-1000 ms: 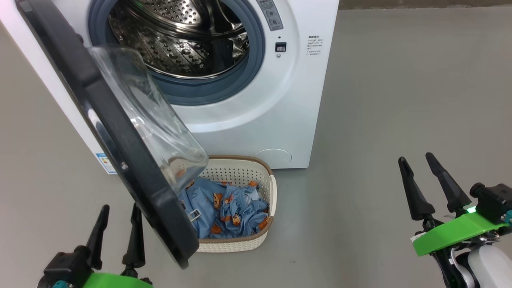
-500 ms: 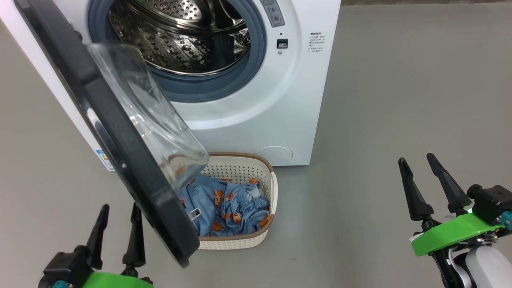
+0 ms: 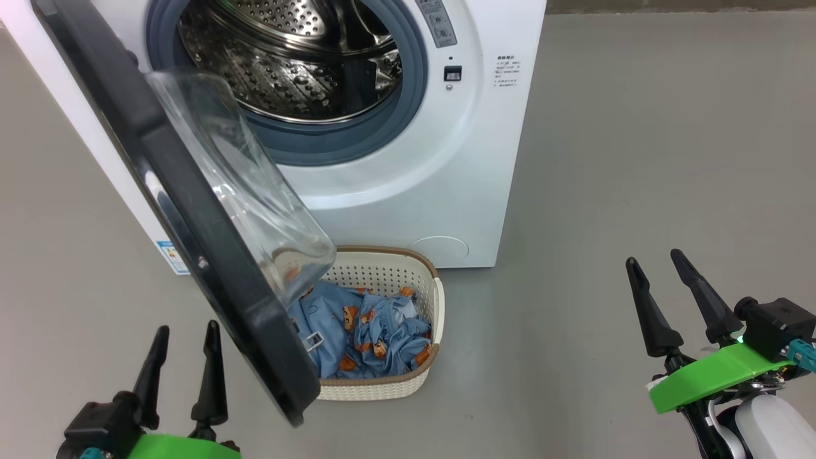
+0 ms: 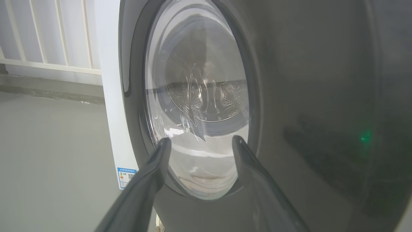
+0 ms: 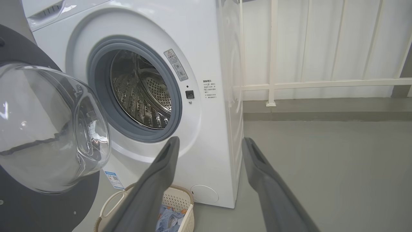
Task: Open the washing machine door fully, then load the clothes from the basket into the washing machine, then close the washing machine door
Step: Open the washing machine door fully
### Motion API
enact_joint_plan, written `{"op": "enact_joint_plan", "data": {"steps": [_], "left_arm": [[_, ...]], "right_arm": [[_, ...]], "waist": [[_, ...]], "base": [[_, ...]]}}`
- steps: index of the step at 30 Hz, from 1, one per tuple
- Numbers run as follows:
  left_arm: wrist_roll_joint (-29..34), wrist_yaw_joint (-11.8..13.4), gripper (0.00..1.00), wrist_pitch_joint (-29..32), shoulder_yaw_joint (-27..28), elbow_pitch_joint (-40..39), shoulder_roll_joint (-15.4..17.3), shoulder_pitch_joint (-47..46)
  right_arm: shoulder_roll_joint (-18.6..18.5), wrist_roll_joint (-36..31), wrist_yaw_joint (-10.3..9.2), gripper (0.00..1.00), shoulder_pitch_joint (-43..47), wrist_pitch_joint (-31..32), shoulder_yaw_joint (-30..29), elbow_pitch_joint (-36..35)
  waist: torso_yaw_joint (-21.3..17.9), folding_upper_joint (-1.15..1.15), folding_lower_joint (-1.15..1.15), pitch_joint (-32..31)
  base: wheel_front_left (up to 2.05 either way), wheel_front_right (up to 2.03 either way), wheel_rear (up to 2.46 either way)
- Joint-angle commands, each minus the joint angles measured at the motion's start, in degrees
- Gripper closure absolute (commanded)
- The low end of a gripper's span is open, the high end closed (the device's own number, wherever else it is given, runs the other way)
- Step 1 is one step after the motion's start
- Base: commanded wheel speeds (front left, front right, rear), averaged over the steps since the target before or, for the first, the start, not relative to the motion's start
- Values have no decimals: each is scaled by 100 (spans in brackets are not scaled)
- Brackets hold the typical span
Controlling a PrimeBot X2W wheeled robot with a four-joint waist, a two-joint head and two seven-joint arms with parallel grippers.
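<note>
The right gripper [image 3: 653, 256] has shifted a little sideways toward the washing machine [image 3: 408, 191], its fingers spread and empty. The left gripper [image 3: 187, 326], equally splayed and holding nothing, sits just outside the washing machine door [image 3: 178, 210], which is swung out from the machine. The basket [image 3: 382, 389] stands against the machine's front, the clothes [image 3: 363, 331] inside it.

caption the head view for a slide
Open washing machine door, clothes in the basket at the foot of the washing machine.

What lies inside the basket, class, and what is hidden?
Blue clothes with orange bears lie in the basket; its left part is covered by the washing machine door.
</note>
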Motion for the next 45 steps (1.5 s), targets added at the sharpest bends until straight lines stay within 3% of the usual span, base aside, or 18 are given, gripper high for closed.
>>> {"op": "enact_joint_plan", "data": {"steps": [1, 18, 19, 20, 21, 30, 39, 45], "left_arm": [[53, -9, 0, -37, 202, -139, 75, -179], [74, -33, 0, -37, 209, -107, 46, -179], [73, -34, 24, -37, 208, -104, 44, -177], [73, -36, 58, -37, 206, -103, 43, -175], [75, -38, 100, -37, 204, -112, 42, -176], [201, -6, 100, -37, 348, -620, -21, -184], [396, -58, 100, -37, 401, -1796, -135, -146], [419, -123, 100, -37, 155, -2448, -175, -73]], "right_arm": [[-87, -62, 31, 0, -127, -54, 114, -120], [-83, -13, 31, 0, -138, -54, 214, -98], [-81, -11, 31, 0, -137, -54, 220, -96], [-79, -8, 31, 0, -134, -54, 223, -94], [-79, -3, 31, 0, -130, -54, 226, -91], [-55, 31, 31, 0, -120, -54, 277, -58], [-38, 81, 31, 0, -102, -55, 354, -35], [-35, 116, 31, 0, -111, -55, 390, -20]], "waist": [[8, 0, 0, -8], [55, 0, 0, -54], [57, 0, 0, -61], [60, 0, 0, -65], [64, 0, 0, -71], [106, 0, 0, -107], [133, 0, 0, -152], [141, 0, 0, -145]], "base": [[0, 0, 0], [0, 0, 0], [0, 0, 0], [0, 0, 0], [0, 0, 0], [0, 0, 0], [0, 0, 0], [0, 0, 0]]}}
